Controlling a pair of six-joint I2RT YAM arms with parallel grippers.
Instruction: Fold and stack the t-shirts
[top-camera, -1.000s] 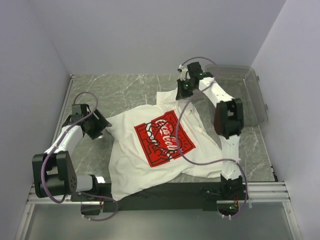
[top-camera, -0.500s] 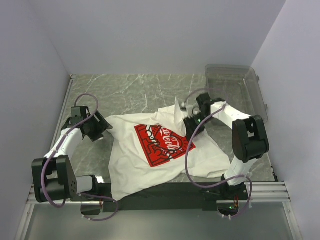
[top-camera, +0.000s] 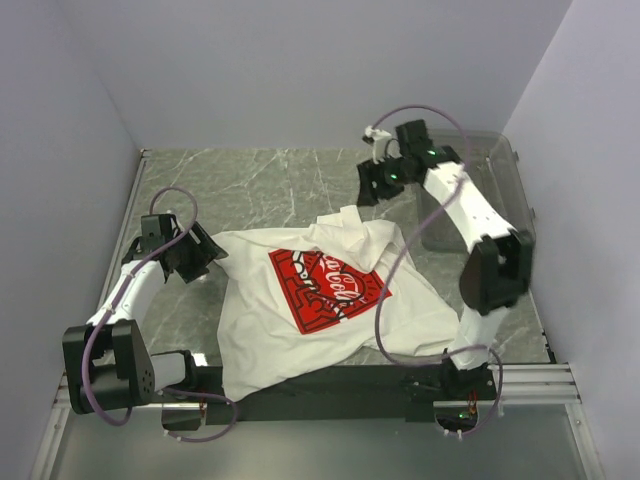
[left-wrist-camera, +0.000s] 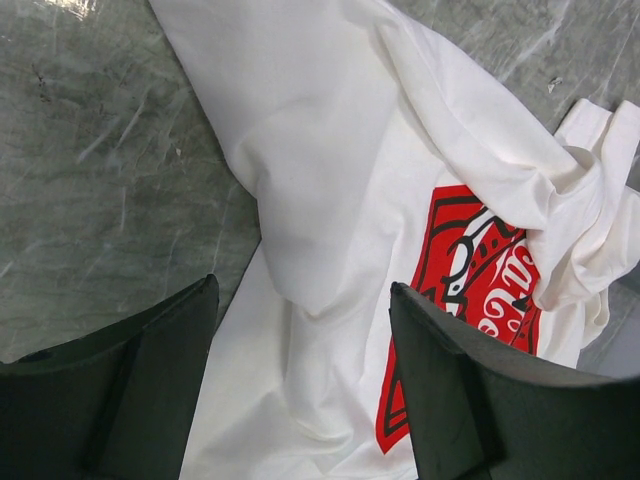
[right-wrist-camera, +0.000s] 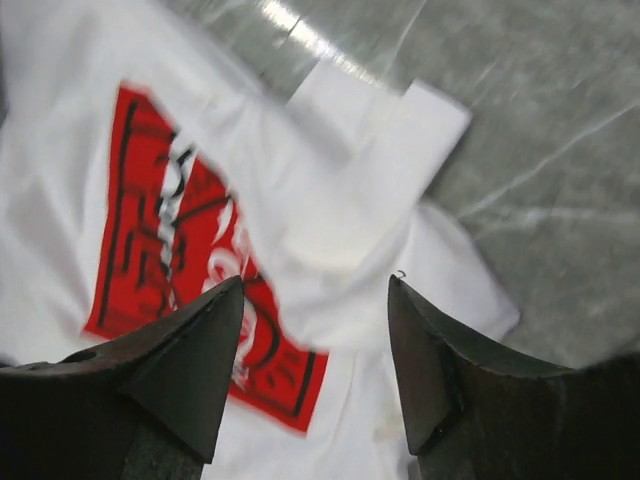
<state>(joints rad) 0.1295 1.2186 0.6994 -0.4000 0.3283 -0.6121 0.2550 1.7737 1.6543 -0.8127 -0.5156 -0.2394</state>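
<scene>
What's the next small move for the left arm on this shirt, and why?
Probably lower the left gripper and pinch the cloth beneath it. Its jaws stand open over the t-shirt, which lies rumpled with its far edge folded over, and the right gripper is open, holding nothing.

Left claw (top-camera: 200, 255) low, jaws spread — right claw (top-camera: 368, 186) high, far forward, jaws spread too.
</scene>
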